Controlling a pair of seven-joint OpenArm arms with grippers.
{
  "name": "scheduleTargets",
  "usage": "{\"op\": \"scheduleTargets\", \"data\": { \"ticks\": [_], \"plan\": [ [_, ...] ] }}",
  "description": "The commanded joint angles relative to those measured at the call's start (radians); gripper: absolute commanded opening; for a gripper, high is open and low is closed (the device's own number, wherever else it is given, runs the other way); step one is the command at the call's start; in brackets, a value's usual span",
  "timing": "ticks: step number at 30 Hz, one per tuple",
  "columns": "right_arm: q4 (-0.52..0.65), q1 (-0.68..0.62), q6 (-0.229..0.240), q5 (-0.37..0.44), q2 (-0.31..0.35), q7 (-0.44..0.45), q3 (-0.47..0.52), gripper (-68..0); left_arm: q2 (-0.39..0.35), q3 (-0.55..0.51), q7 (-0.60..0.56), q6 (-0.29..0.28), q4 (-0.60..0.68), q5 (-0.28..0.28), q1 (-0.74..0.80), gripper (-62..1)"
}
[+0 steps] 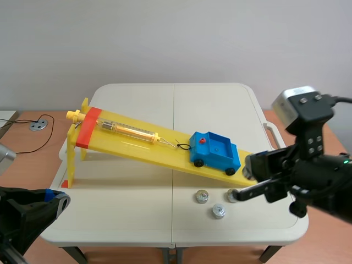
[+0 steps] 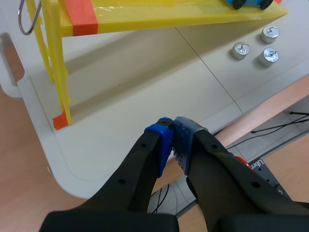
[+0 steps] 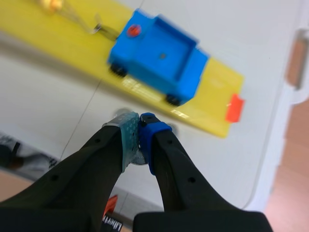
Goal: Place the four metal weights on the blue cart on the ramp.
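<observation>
The blue cart (image 1: 215, 149) (image 3: 159, 60) stands low on the yellow ramp (image 1: 137, 144) (image 2: 169, 19), its tray bare. Three metal weights lie on the table below the ramp's foot: one (image 1: 202, 196) at the left, one (image 1: 219, 211) nearest the front edge, and one (image 1: 232, 196) at the right. In the left wrist view these weights (image 2: 240, 50) lie far ahead. My right gripper (image 1: 237, 193) (image 3: 140, 118) is shut, its tips over the right-hand weight, which shows silver (image 3: 138, 157) under the fingers. My left gripper (image 1: 55, 198) (image 2: 173, 126) is shut on nothing at the table's front left corner. I see no fourth weight.
A clear spring tube (image 1: 129, 130) lies on the ramp, hooked to the cart. Orange tape marks the ramp's top (image 1: 88, 127) and its foot (image 3: 235, 107). The white table's front edge (image 1: 236, 234) is close to the weights. A cable and disc (image 1: 38, 125) lie off to the left.
</observation>
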Motion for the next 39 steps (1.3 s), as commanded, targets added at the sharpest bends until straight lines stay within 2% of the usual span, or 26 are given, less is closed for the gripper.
{"op": "scheduleTargets", "data": {
  "ticks": [1,4,8,15,17,24,32,35,39],
  "plan": [
    [0.074,0.066,-0.007,0.072,-0.003,0.126,0.047,-66.9,0.013,-0.016,-0.089,-0.024,0.071,-0.043,-0.007,-57.3],
    [0.069,0.102,-0.007,0.072,-0.043,0.131,0.092,-66.9,0.013,-0.016,-0.087,-0.024,0.071,-0.043,-0.018,-57.3],
    [0.030,0.176,-0.007,0.072,-0.104,0.130,0.103,-66.9,0.013,-0.016,-0.079,-0.024,0.071,-0.043,-0.037,-57.3],
    [-0.148,0.313,-0.003,0.072,-0.201,0.149,0.103,-66.9,0.013,-0.016,-0.077,-0.024,0.071,-0.043,-0.039,-57.3],
    [-0.197,0.352,0.024,0.072,-0.220,0.158,0.103,-66.9,0.013,-0.016,-0.077,-0.024,0.071,-0.043,-0.039,-57.3],
    [-0.314,0.457,0.089,0.072,-0.261,0.184,0.103,-66.9,0.013,-0.016,-0.073,-0.024,0.071,-0.043,-0.039,-57.3],
    [-0.430,0.542,0.096,0.069,-0.288,0.199,0.103,-66.9,0.013,-0.016,-0.073,-0.024,0.071,-0.043,-0.039,-57.3],
    [-0.491,0.583,0.137,0.068,-0.297,0.203,0.101,-66.9,0.013,-0.016,-0.073,-0.024,0.071,-0.043,-0.039,-57.3],
    [-0.554,0.624,0.153,0.068,-0.311,0.211,0.101,-66.9,0.013,-0.016,-0.069,-0.024,0.071,-0.043,-0.039,-57.3]
  ]
}}
